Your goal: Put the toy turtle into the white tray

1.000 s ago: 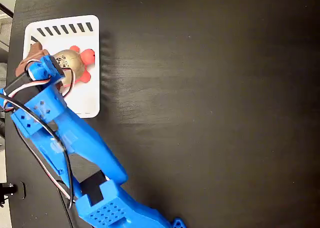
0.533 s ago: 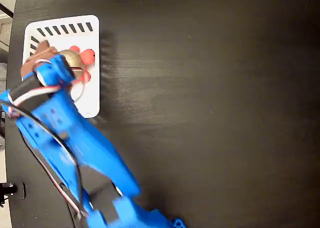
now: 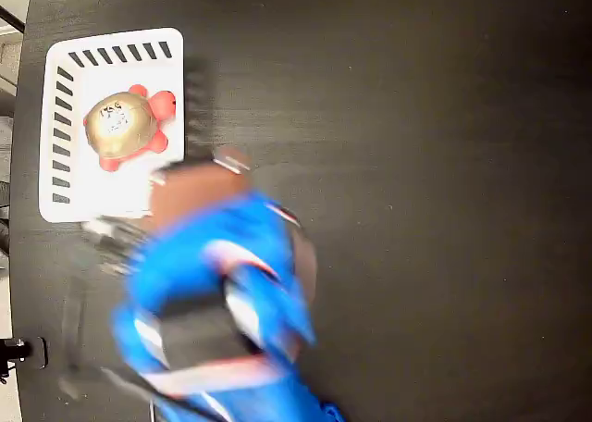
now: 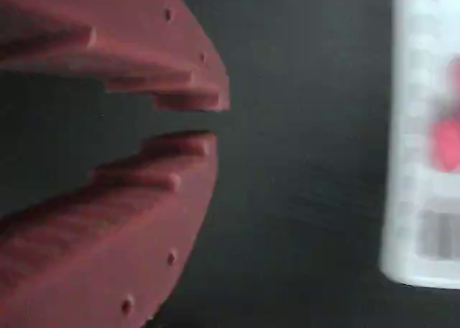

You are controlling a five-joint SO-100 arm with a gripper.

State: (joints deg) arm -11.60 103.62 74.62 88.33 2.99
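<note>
Toy turtle [image 3: 124, 125] resting inside the white tray [image 3: 65, 177], near its slotted top edge. Gripper [image 4: 201, 119] beside the tray over dark table [image 3: 416, 163], empty, red jaws slightly parted, clear of the turtle

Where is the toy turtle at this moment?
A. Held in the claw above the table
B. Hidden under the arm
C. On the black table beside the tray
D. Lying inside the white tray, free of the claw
D. In the fixed view the toy turtle lies inside the white tray, while the claw is off over the dark table, holding nothing.
</note>
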